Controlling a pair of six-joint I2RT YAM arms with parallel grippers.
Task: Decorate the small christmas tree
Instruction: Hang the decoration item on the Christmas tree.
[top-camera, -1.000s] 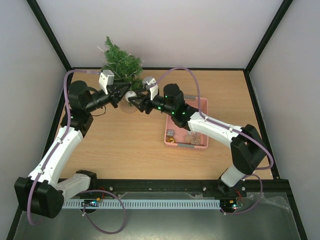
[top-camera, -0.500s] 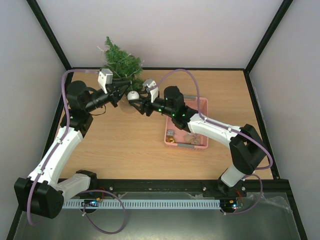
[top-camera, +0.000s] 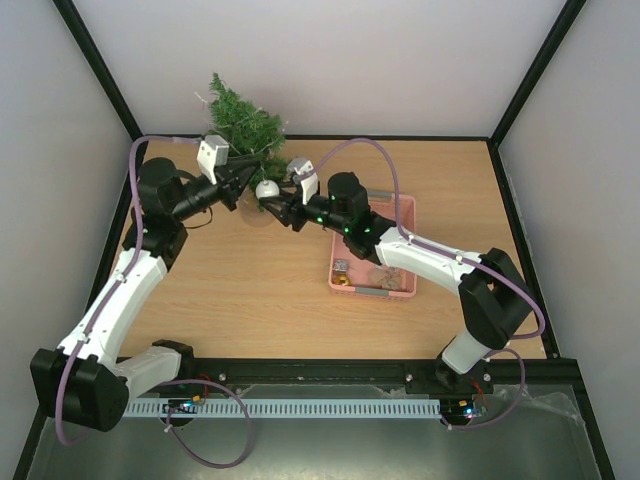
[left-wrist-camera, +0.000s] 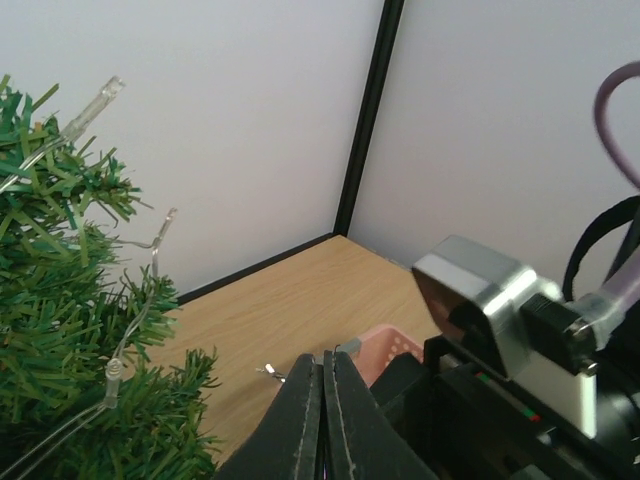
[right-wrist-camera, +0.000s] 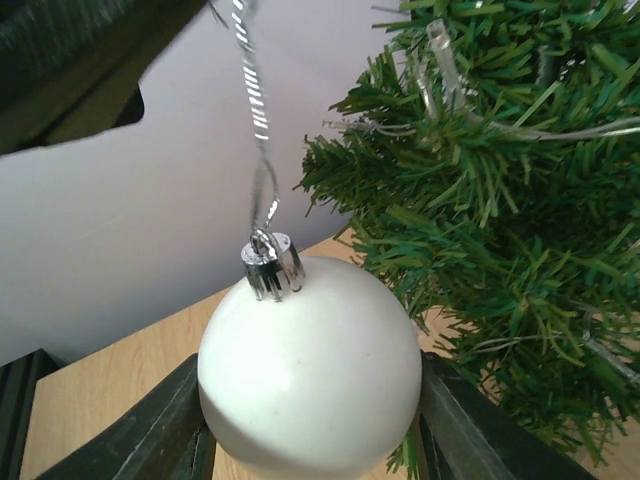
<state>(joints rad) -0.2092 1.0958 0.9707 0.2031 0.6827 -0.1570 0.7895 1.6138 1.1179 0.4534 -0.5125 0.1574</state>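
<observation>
The small christmas tree (top-camera: 243, 125) stands at the far left corner of the desk (top-camera: 250, 290), with one ornament presented to it by both of your tools.

Your right tool (top-camera: 270, 198) is closed on the white bauble (right-wrist-camera: 310, 370), one finger at each side. This carries its weight and keeps its cap uppermost, just beside the near branches. Your left tool (left-wrist-camera: 322, 415) is pressed together, apparently pinching the upper end of the silver hanging loop (right-wrist-camera: 258, 120). In my judgement this keeps the loop upright so you can lead it over a branch tip. The bauble is not yet hung. Count: one tree, one bauble, one loop, two tools, and one pink basket (top-camera: 372, 292) well to the right. The basket holds a few small items, too small to number.
</observation>
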